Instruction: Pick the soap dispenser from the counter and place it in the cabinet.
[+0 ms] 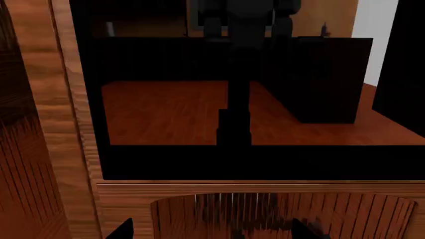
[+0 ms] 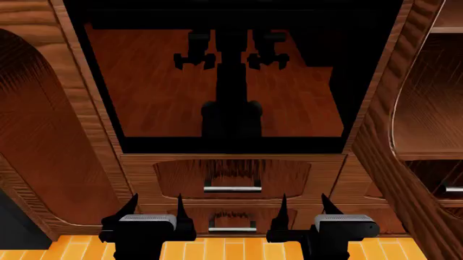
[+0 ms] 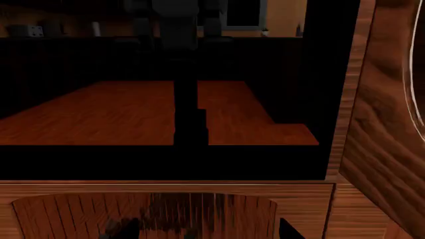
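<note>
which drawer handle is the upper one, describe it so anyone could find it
Start at the cabinet's big dark glossy panel. Right below it is an arched drawer panel bearing a silver bar handle. The second handle sits lower, level with the pincer tips.

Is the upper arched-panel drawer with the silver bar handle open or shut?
Shut: the upper drawer sits flush with the dark reddish-brown cabinet front.

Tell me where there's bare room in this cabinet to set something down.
The cabinet shows a glossy dark panel above the drawers, so no open shelf is visible there. The curved shelves at the right edge look bare. Both hands, left hand and right hand, are open and empty before the drawer handles.
</note>
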`<state>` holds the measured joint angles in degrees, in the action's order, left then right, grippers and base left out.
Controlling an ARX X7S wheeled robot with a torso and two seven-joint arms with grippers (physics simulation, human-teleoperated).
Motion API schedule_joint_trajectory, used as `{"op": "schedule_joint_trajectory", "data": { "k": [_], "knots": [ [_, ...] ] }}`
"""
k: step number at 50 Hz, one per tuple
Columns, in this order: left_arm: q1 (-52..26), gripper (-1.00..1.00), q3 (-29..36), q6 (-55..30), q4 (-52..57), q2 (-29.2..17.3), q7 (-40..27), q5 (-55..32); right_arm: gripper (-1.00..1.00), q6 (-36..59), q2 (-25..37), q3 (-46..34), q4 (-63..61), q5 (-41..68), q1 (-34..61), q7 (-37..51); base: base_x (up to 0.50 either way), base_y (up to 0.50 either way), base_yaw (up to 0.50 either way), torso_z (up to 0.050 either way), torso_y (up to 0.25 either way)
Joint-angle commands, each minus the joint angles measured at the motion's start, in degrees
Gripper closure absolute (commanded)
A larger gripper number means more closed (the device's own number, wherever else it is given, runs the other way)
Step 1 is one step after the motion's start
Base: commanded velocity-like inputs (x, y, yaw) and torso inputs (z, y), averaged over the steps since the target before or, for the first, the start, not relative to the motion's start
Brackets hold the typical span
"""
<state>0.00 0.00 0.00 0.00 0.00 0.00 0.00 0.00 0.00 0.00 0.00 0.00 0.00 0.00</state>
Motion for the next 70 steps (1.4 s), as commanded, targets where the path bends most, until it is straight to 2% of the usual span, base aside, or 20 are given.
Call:
{"op": "schedule_joint_trajectory", "data": {
  "k": [1,28,57,60,70],
  "knots": [
    [0.0,-1.00,1.0,0.2,-0.3,-1.0,-1.0,-0.9,-1.00,-0.3,0.9,-1.2,-0.3,0.6,0.0,1.2,0.00,0.00,0.00,0.000,0.000],
    [-1.7,-1.00,3.5,1.1,-3.5,-4.3,-3.8,-4.7,-1.00,3.2,4.2,-5.7,-2.4,1.7,1.5,4.7,-0.05,0.44,0.00,0.000,0.000],
    [-2.7,-1.00,5.1,1.4,-4.0,-6.1,-5.8,-6.9,-1.00,3.9,5.7,-8.6,-0.6,0.6,2.7,8.9,-0.20,0.46,0.00,0.000,0.000],
    [-2.8,-1.00,5.3,1.4,-4.2,-6.3,-6.0,-7.0,-1.00,1.3,5.9,-8.5,0.8,2.7,2.7,7.6,0.00,0.00,0.00,0.000,0.000],
    [-3.0,-1.00,5.9,1.6,-4.2,-6.7,-6.5,-7.5,-1.00,2.1,6.7,-8.9,-0.3,5.7,2.3,6.2,-0.03,0.00,-0.40,0.000,0.000]
  ]
}}
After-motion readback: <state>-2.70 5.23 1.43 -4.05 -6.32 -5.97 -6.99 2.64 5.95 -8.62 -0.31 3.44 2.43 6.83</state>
